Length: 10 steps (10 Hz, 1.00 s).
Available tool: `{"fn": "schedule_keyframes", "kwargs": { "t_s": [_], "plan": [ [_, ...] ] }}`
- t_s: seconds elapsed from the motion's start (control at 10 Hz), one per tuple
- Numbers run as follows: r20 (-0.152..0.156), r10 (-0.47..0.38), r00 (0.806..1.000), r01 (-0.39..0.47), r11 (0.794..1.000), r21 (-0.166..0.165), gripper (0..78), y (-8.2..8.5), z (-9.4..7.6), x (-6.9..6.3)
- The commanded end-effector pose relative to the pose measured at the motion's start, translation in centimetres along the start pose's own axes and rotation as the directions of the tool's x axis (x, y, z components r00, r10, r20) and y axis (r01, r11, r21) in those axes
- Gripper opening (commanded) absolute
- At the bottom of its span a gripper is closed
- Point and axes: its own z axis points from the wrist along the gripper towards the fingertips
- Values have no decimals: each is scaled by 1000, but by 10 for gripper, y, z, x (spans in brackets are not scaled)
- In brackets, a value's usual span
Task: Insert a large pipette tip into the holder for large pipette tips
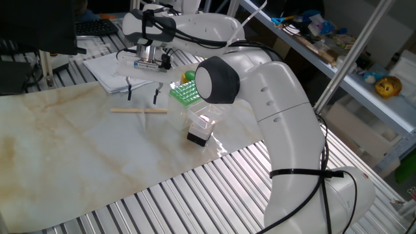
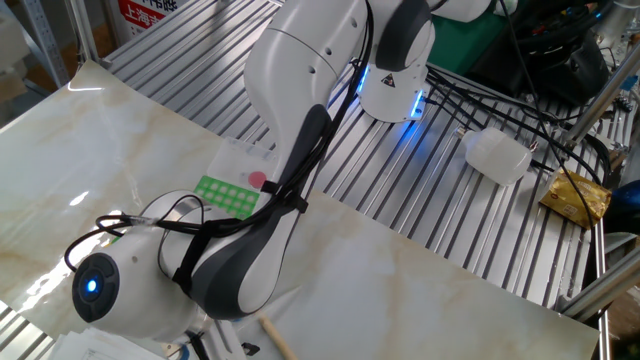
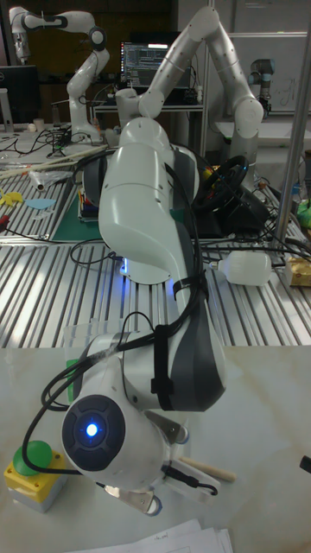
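My gripper (image 1: 143, 91) hangs open just above the marble tabletop, its two black fingers (image 1: 129, 88) spread with nothing visible between them. It stands just behind a tan wooden stick (image 1: 138, 111) that lies flat. I cannot make out the large pipette tip in any view. To the gripper's right sit a green rack with holes (image 1: 186, 91) and a clear box on a black base (image 1: 203, 122); I cannot tell which of them is the holder for large tips. In the other fixed view the arm hides most of the scene, leaving the green rack (image 2: 225, 192) and the stick's end (image 2: 275, 335) showing.
Loose papers (image 1: 117, 68) lie behind the gripper. The marble sheet (image 1: 65, 149) rests on a slatted metal table. A yellow box with a green button (image 3: 33, 467) sits near the arm's wrist in the tall view. Shelving with clutter (image 1: 338, 39) stands to the right.
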Motion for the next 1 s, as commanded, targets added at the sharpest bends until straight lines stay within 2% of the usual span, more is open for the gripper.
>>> {"fn": "schedule_keyframes", "kwargs": {
  "t_s": [0.1, 1.0],
  "plan": [
    [-1, 0, 1000, 0, 1000, 0, 774, 0, -2, 0],
    [1, -13, 1000, 13, 1000, 7, 774, 1, -2, -1]
  ]
}}
